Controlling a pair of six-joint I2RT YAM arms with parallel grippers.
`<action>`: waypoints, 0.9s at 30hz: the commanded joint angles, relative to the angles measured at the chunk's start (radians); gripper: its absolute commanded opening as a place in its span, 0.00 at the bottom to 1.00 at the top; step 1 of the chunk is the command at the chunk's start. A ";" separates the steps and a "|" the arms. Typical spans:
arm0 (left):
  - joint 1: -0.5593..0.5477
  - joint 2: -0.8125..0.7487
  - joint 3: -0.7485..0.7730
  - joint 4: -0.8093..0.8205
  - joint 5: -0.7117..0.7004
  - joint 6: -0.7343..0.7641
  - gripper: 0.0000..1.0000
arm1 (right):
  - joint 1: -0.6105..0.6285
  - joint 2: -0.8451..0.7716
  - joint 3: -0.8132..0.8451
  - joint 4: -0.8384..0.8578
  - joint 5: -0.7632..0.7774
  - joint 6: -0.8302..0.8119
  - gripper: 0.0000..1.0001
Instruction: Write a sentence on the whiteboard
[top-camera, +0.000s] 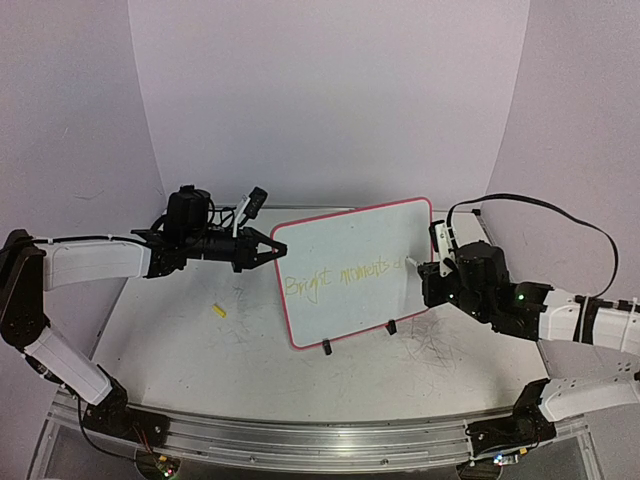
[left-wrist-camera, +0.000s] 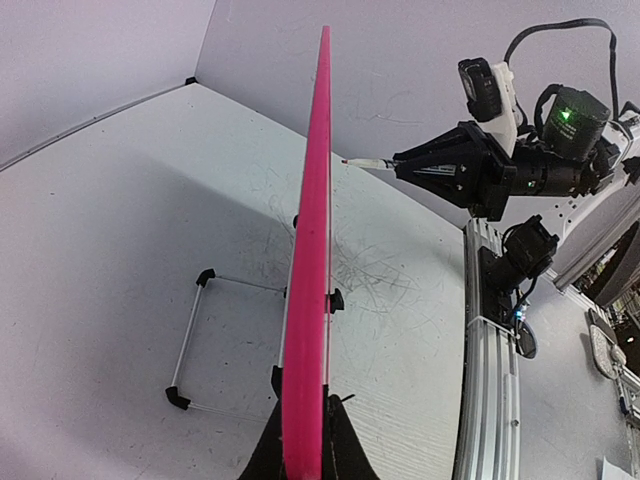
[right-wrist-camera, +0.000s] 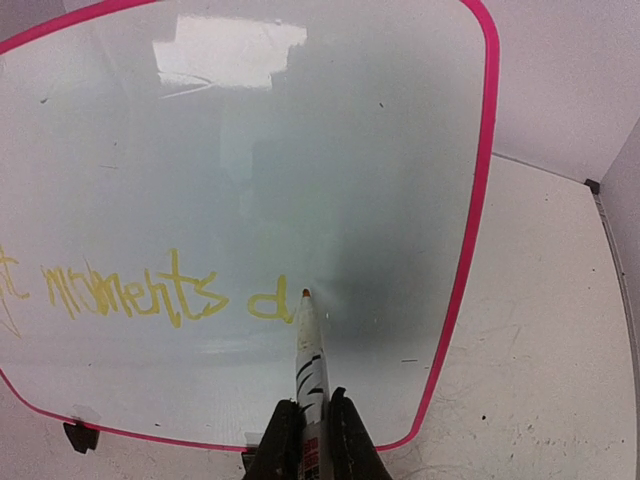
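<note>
The whiteboard (top-camera: 350, 265), white with a pink rim, stands propped upright on the table. My left gripper (top-camera: 268, 247) is shut on its left edge, which shows as a pink strip in the left wrist view (left-wrist-camera: 308, 300). The yellow sentence (top-camera: 340, 277) reads "Bright moments d"; "moments d" shows in the right wrist view (right-wrist-camera: 150, 295). My right gripper (right-wrist-camera: 312, 425) is shut on a white marker (right-wrist-camera: 309, 355), whose tip sits at the board just right of the letter "d". It also appears in the top view (top-camera: 428, 272).
A yellow marker cap (top-camera: 219, 310) lies on the scuffed table left of the board. Black clips (top-camera: 327, 347) hold the board's lower edge. A wire stand (left-wrist-camera: 195, 340) sits behind the board. Purple walls enclose the table.
</note>
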 joint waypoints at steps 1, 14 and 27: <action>-0.005 0.013 -0.005 -0.093 -0.090 0.130 0.00 | -0.004 -0.028 -0.002 0.018 -0.025 -0.007 0.00; -0.005 0.018 -0.001 -0.098 -0.098 0.135 0.00 | -0.004 -0.038 -0.012 0.012 -0.051 0.001 0.00; -0.005 0.021 0.004 -0.103 -0.088 0.135 0.00 | -0.007 -0.011 0.007 0.000 -0.019 0.007 0.00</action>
